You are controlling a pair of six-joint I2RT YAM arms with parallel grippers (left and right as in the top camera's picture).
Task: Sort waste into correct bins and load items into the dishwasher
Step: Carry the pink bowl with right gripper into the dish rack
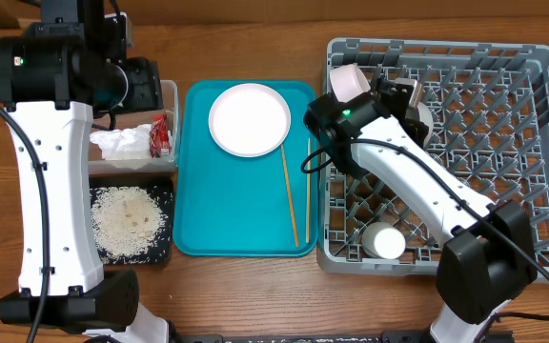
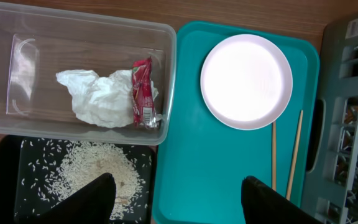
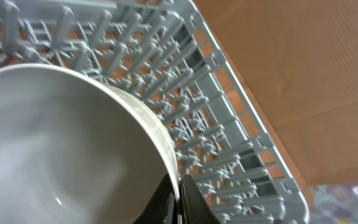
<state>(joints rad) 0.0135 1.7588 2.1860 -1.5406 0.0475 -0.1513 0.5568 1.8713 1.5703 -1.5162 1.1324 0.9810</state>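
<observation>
Pinched white bowl [image 3: 61, 143], grey rack [image 3: 229, 124], wooden table [image 1: 255, 291]

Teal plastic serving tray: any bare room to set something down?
Free: near-left part of the teal tray, bordered by the pale pink-white round plate on the far side and two thin wooden chopsticks on the right. Crowded: plate end and chopstick strip.

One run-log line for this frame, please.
right gripper: shut on bowl rim, at rack | left gripper: open, empty | tub: napkin, wrapper | black tray: rice | teal tray: plate, chopsticks
</observation>
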